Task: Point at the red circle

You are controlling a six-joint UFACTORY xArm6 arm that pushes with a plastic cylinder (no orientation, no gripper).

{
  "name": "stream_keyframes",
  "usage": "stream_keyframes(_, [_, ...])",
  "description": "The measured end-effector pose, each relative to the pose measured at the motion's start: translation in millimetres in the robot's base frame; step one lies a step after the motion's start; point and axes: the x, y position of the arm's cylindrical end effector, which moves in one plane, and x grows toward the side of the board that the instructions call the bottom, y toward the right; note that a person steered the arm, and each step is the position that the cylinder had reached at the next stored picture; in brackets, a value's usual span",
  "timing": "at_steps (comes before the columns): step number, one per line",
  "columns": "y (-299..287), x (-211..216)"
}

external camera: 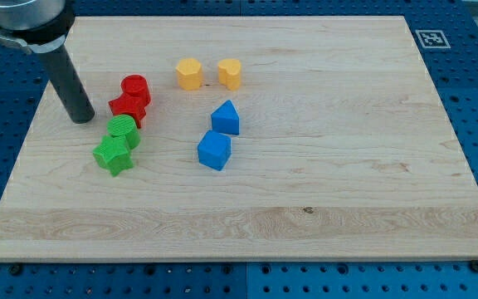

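Tip parked left of the red pair, not touching.

Near to far on the wooden board (322, 208): green star (113, 154) touching green cylinder (124, 129); blue cube (214, 150), blue wedge-top block (226, 118) just behind it; my tip (82, 119) just left of the red star (128, 107); red circle (135, 86) upright, axis vertical, round face up, touching the red star's far side, upper left of the board; two yellow blocks (189, 73) (230, 73) farthest. No fingers, plain rod.
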Motion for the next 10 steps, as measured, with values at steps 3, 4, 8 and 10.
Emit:
stream_keyframes(3, [-32,-1])
stream_keyframes(4, [-48,-16])
stream_keyframes(8, [11,-142])
stream_keyframes(10, [76,-142])
